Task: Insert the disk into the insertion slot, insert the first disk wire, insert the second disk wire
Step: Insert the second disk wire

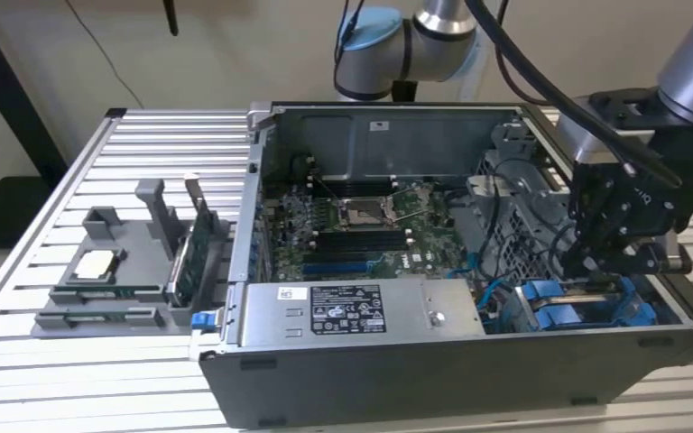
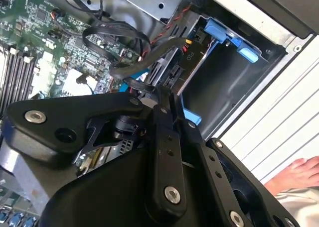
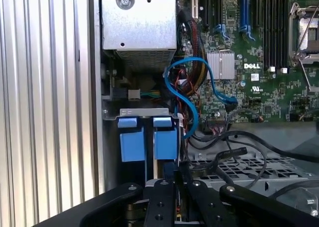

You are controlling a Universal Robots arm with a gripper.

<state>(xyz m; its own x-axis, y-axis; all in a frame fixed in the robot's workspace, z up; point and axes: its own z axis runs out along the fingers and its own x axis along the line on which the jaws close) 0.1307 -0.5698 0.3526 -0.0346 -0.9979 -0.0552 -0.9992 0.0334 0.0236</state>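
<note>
In the exterior view, the end effector (image 1: 612, 271) reaches into the open computer case (image 1: 467, 361) above the blue-railed disk (image 1: 563, 311) seated in the insertion slot (image 1: 666, 316); its grip state cannot be told.

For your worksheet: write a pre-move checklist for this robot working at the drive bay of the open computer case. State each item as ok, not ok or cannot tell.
1. Gripper is over the drive cage at the case's corner on the exterior view's right: ok.
2. Blue carriers sit in the insertion slot: ok.
3. Disk fully seated: cannot tell.
4. Black wire connector lined up with the disk's rear: cannot tell.
5. Blue cable out of the gripper's path: cannot tell.
6. A person's hand lies near the case: not ok.
</note>
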